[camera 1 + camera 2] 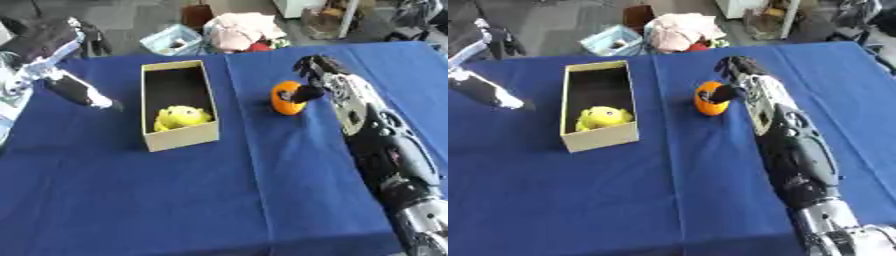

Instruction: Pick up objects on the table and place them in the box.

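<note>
Left eye view looked down on a table covered in blue cloth (175,200). At the far left, the robot's left hand (54,31) was raised near the upper corner above the cloth, its fingers too blurred to tell whether they were curled or straight. Right of it, a tan cardboard box (179,137) stood open lengthwise, with a yellow toy (182,117) lying inside at its near end. Further right, an orange round object (286,98) sat on the cloth, and the right hand (320,75) was at it, still mostly open.
</note>
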Robot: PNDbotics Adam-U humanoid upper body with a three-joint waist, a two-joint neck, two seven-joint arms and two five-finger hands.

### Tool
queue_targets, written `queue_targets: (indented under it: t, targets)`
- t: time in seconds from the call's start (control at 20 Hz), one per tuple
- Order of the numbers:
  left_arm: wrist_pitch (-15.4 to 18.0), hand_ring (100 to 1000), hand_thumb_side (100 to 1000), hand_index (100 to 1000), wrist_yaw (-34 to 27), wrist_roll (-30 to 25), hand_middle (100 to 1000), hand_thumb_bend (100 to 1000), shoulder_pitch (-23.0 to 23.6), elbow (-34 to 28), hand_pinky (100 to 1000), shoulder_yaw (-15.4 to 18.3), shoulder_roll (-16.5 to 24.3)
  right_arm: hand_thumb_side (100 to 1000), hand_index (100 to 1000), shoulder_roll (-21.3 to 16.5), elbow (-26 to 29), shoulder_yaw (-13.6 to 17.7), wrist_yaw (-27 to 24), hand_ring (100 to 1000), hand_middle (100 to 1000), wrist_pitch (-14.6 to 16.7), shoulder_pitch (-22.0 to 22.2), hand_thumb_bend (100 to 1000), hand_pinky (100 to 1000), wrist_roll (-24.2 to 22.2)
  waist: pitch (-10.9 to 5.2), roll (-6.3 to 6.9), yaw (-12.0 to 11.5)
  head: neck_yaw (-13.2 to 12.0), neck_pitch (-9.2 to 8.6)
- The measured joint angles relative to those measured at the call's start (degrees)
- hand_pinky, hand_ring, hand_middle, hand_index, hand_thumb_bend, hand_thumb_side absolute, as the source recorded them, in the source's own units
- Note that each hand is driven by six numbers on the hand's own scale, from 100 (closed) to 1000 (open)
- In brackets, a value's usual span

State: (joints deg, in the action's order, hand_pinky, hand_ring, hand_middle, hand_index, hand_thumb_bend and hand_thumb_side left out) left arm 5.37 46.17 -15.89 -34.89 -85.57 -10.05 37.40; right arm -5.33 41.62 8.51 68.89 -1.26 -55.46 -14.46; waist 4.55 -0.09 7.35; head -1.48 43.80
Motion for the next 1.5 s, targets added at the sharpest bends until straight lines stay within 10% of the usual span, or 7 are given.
queue_targets:
  t: [0.45,0.6,0.65,0.7,1.5]
  targets:
    - [-1.43,482,377,670,-1.26,0.61,511,908,2.28,-1.05,586,1.33,0.93,100,357,-0.07,-1.26,0.32,0.06,615,553,-0.79,0.04,100,723,-1.12,-0.02,0.00,-0.10,0.22,-0.01]
    - [-1.65,482,378,670,-1.58,0.84,511,906,2.87,-1.06,586,1.52,0.97,100,338,0.19,-0.27,0.31,0.18,610,544,-0.25,0.04,100,722,-0.12,-0.18,0.02,-0.36,0.29,-0.01]
    - [-1.74,481,382,669,-1.72,0.92,511,908,3.06,-1.08,586,1.61,0.97,252,344,0.49,0.31,0.28,0.31,609,544,0.11,0.02,100,722,0.27,-0.25,0.03,-0.37,0.37,-0.01]
    - [-1.80,481,382,669,-1.79,0.98,511,908,3.16,-1.14,586,1.73,0.97,100,345,0.84,1.07,0.16,0.51,609,542,0.59,-0.01,100,722,0.68,-0.31,0.06,-0.47,0.43,-0.02]
    - [-2.10,475,384,664,-4.51,1.82,506,909,3.85,-4.44,579,2.13,-0.24,100,363,18.50,8.28,-2.36,13.58,617,553,5.05,-6.01,100,732,0.03,-0.48,0.41,-3.11,2.17,-0.22]
